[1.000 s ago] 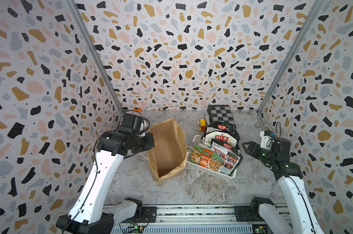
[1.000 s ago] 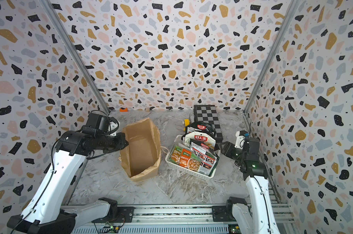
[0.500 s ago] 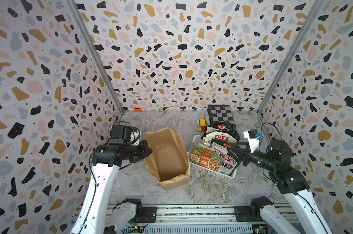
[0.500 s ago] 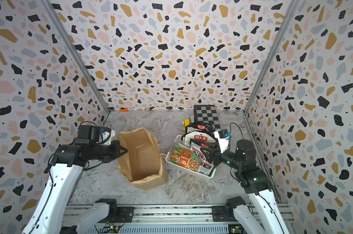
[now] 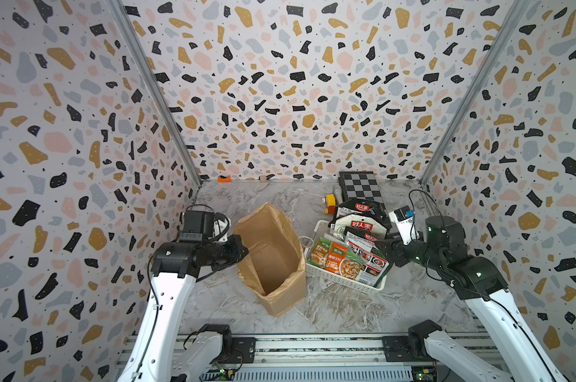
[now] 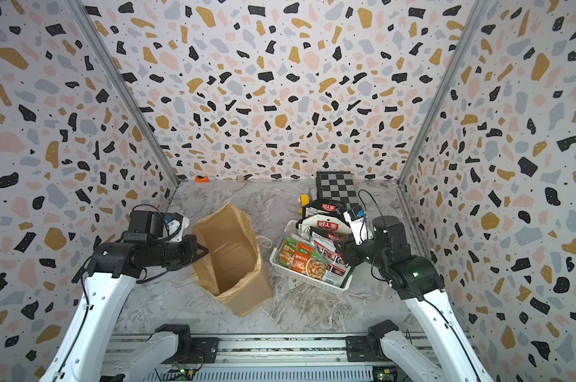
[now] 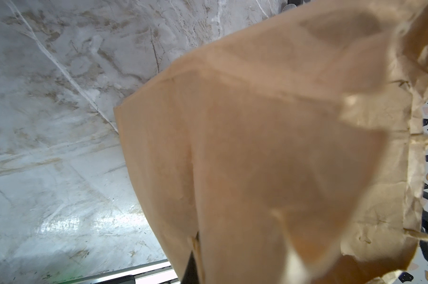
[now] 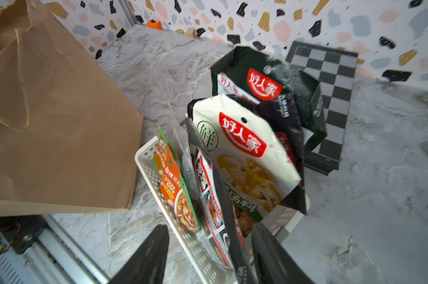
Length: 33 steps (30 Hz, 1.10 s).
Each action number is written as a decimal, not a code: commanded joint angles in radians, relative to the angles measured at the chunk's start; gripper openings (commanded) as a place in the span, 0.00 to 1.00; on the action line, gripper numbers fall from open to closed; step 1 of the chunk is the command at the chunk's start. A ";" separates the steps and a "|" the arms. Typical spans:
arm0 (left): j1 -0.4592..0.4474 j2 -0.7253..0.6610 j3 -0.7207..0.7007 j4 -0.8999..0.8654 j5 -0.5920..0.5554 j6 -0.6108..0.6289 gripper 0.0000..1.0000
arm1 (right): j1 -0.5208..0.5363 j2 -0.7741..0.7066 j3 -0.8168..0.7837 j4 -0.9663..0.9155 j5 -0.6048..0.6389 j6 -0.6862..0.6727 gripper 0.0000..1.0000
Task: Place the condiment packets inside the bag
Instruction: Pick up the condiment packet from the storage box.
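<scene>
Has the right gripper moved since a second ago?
Yes. The right gripper has shifted toward the white basket, going from beside it to reaching over its end, with its jaws open.

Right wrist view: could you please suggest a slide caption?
Open right gripper poised at condiment packets standing in the white basket, paper bag alongside.

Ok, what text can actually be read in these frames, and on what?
"好人家": red badge on the white packet.
"好人家": red badge on the black packet behind it.
"鲜", likely: green circle on the white packet.
Print on the green-and-orange packet: too blurred.
On the bag: none seen.
</scene>
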 commanded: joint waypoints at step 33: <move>0.005 -0.042 -0.003 0.023 -0.027 0.056 0.00 | -0.006 -0.180 -0.232 0.154 0.128 0.058 0.00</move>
